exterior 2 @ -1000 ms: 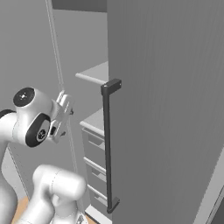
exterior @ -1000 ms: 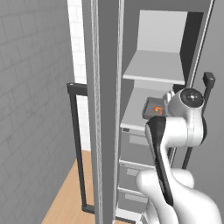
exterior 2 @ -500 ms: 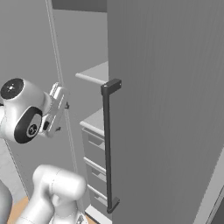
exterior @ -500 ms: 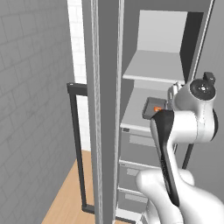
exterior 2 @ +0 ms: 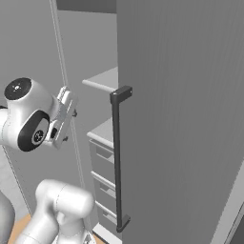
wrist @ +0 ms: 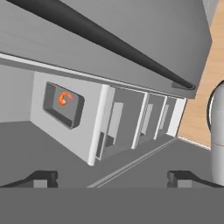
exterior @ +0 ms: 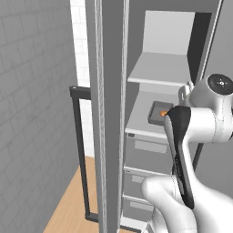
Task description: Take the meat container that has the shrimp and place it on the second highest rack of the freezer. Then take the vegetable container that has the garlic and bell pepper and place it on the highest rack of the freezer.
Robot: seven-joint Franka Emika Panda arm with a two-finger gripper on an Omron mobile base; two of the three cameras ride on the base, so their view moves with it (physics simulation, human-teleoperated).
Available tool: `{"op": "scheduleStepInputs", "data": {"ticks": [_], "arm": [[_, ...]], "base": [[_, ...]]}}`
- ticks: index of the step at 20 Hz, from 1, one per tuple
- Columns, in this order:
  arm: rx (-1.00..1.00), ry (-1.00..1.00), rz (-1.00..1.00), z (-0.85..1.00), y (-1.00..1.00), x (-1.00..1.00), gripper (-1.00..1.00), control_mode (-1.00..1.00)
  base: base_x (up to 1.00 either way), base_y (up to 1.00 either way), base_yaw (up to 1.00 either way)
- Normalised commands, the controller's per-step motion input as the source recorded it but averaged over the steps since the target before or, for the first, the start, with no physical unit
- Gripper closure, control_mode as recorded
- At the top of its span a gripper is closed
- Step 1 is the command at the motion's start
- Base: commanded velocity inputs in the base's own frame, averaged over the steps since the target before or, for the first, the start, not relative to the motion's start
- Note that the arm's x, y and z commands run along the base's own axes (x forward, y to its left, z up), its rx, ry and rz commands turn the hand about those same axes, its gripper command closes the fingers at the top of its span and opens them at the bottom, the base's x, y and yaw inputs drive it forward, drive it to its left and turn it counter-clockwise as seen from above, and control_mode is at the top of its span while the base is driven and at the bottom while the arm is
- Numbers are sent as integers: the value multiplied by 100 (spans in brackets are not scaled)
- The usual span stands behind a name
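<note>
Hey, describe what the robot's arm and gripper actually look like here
The arm is glossy white with rounded, bulbous links and dark, nearly black joint sections; a round cap with a small cross mark tops one joint. The gripper has two small dark finger tips. No cables are visible.

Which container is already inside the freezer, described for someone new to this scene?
Look into the open freezer, at the lower of its two flat light grey shelves, just above the stack of drawers. A shallow dark grey tray sits there, holding one small curled orange shrimp, the only colourful thing among the grey fittings.
</note>
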Motion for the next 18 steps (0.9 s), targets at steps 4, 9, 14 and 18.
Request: {"op": "scheduleStepInputs", "data": {"ticks": [4, 9, 14, 18], "arm": [[-6, 0, 7, -9, -1, -3, -100, -100], [0, 0, 0, 0, 0, 0, -100, 100], [0, 0, 0, 0, 0, 0, -100, 100], [0, 0, 0, 0, 0, 0, -100, 100]], "base": [[0, 0, 0], [-34, 17, 0], [-99, 24, -1], [-100, -3, -23]]}}
